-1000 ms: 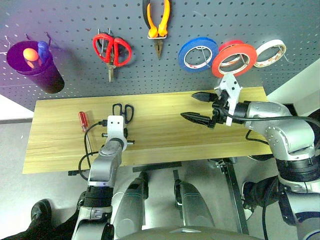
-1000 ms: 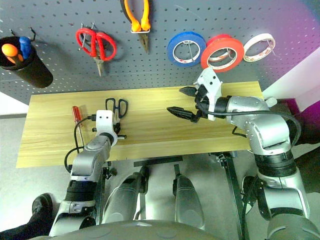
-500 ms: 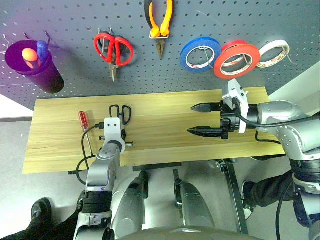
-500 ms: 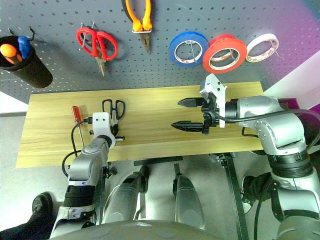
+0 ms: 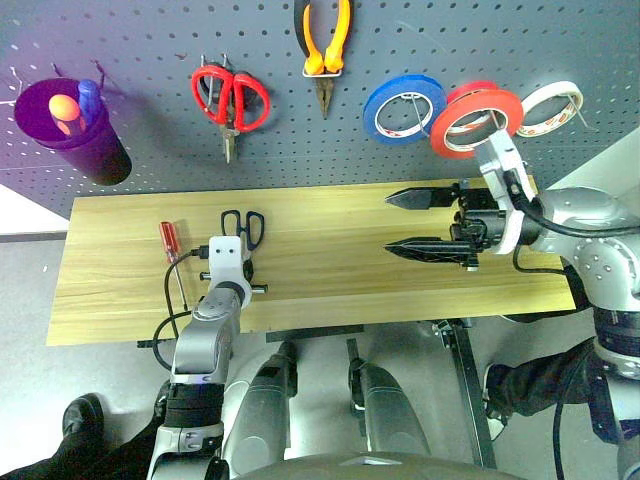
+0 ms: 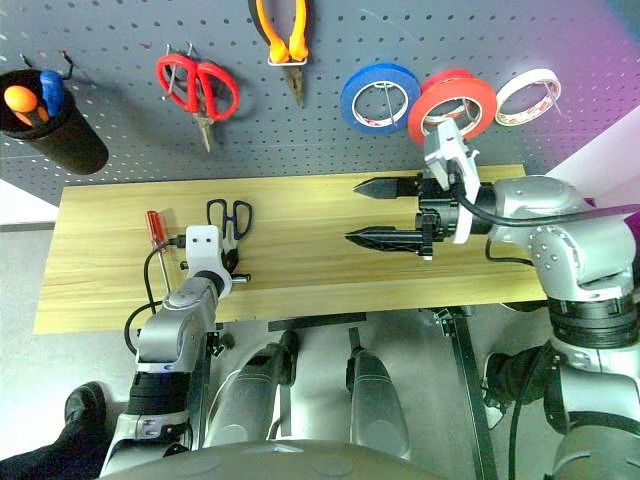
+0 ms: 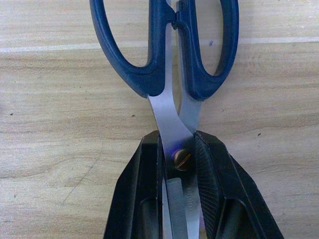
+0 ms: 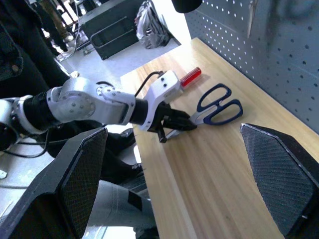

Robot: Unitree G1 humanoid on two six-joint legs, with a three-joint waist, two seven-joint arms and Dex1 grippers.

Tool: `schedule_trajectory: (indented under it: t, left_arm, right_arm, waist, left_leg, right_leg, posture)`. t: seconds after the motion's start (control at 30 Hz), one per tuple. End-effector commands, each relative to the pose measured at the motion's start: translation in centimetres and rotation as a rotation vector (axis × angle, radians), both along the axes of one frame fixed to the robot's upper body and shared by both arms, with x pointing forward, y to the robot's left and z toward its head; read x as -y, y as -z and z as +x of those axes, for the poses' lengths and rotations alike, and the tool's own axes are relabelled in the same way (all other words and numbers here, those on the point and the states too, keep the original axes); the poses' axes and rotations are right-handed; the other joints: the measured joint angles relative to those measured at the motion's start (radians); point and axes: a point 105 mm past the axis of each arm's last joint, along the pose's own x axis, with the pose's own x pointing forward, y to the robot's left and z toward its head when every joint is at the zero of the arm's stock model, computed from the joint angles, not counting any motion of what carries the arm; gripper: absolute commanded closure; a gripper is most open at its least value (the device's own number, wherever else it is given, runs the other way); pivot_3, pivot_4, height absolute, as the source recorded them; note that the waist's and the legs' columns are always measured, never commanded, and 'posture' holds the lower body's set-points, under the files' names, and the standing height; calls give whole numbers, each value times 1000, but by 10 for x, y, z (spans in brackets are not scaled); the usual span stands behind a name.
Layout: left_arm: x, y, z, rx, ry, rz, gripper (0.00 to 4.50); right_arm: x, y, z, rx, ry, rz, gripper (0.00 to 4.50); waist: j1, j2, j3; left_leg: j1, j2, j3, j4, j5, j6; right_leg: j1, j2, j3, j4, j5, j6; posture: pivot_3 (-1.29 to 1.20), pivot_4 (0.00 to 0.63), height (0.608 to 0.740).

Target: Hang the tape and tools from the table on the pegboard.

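Toward the table's (image 5: 320, 300) left half, the scissors (image 5: 245, 228) lie flat, long axis running front edge to back, handles toward the pegboard (image 5: 150, 110). The left gripper (image 7: 178, 164) is clamped on the blades at the pivot. The right gripper (image 5: 425, 222) hangs fully spread and empty, well apart.

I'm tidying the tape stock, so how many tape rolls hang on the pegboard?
4, in a row on the right of the pegboard: blue roll, then the orange-red tape overlapping a red roll behind it, then white roll.
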Motion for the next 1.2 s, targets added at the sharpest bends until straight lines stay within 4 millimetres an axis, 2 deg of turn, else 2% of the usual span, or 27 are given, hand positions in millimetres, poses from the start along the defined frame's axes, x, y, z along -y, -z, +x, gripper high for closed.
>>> schedule_trajectory:
  t: [0.03, 0.47, 0.6, 0.97, 1.2]
  left_arm:
    - [4, -10, 0, 46, 21, -16, 3880]
    - [15, -38, -11, 177, 98, -98, 3880]
    - [18, -40, -20, 174, 144, -73, 3880]
    - [24, -59, -44, 281, 309, -17, 3880]
    - [25, -68, -48, 359, 351, 25, 3880]
  right_arm:
    - [2, -9, -4, 54, -2, 1, 0]
    - [6, -2, 7, 79, 33, -32, 0]
    - [7, -4, 10, 90, 33, -35, 0]
    - [15, -8, 16, 120, 34, -56, 0]
    - [18, -10, 22, 139, 35, -67, 0]
  waist:
    - [0, 0, 0]
    - [0, 0, 0]
    - [1, 0, 0]
    - [2, 1, 0]
    - [2, 1, -1]
  left_leg:
    - [0, 0, 0, 0, 0, 0]
    - [-5, 0, -2, 9, 0, 0]
    - [-6, 0, -2, 10, -1, 1]
    - [-6, -1, -3, 10, -1, 1]
    - [-6, -1, -3, 11, 2, -4]
  right_leg:
    - [0, 0, 0, 0, 0, 0]
    - [0, -1, -4, 1, 1, 2]
    - [0, -1, -5, 1, 1, 2]
    - [0, -3, -7, 1, 1, 2]
    - [0, -3, -8, 1, 1, 2]
  posture:
    - [-82, 392, 740]
    - [-62, 395, 740]
    - [-57, 393, 740]
    - [-48, 362, 740]
    - [-41, 340, 740]
